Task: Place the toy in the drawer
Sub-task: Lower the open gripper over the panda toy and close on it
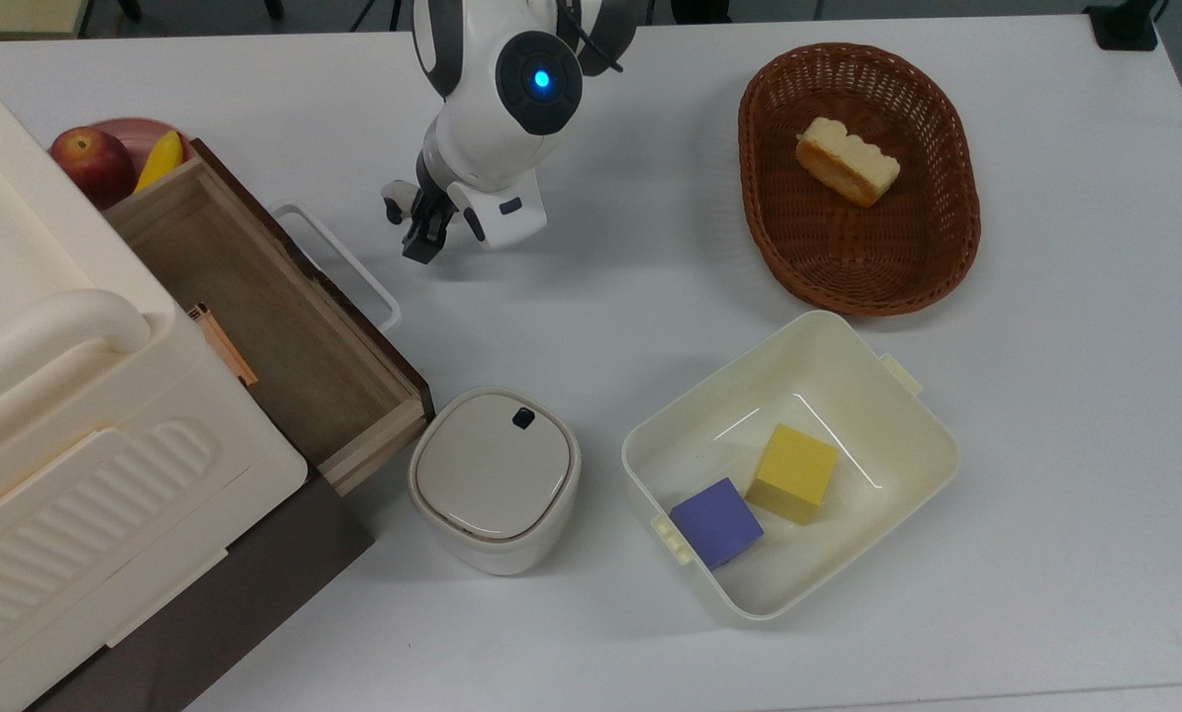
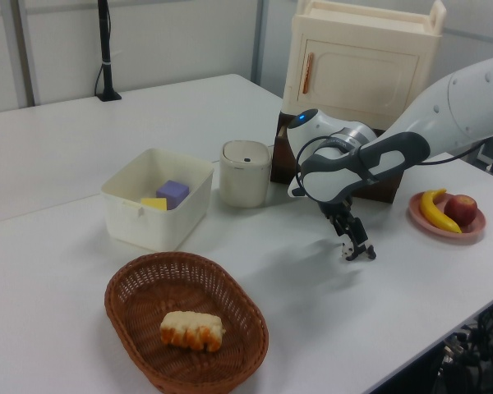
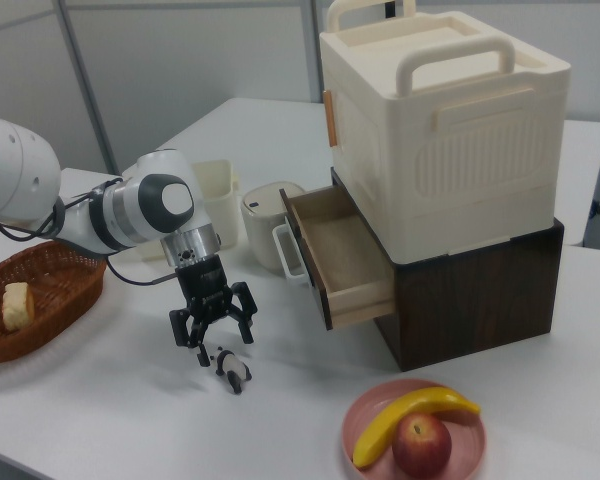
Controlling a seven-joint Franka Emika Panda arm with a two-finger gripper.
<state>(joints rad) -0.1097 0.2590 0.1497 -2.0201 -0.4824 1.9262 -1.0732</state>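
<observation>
The toy (image 3: 230, 370), a tiny black-and-white panda, stands on the white table a little way out from the drawer's front; in the top view the toy (image 1: 396, 203) peeks out beside the wrist. My gripper (image 3: 212, 328) hangs open just above it, fingers spread and pointing down, holding nothing. In the top view the gripper (image 1: 420, 237) sits just right of the toy, and in the left view the gripper (image 2: 358, 249) is low over the table. The wooden drawer (image 1: 254, 297) is pulled out and its floor is bare; its white loop handle (image 1: 338, 262) faces the gripper.
A cream cabinet (image 3: 440, 130) sits above the drawer. Close to the drawer's corner stands a lidded cream pot (image 1: 495, 480). A cream bin (image 1: 848, 336) holds a yellow and a purple cube. There is a wicker basket (image 1: 858, 267) with bread and a pink plate (image 3: 380, 455) with apple and banana.
</observation>
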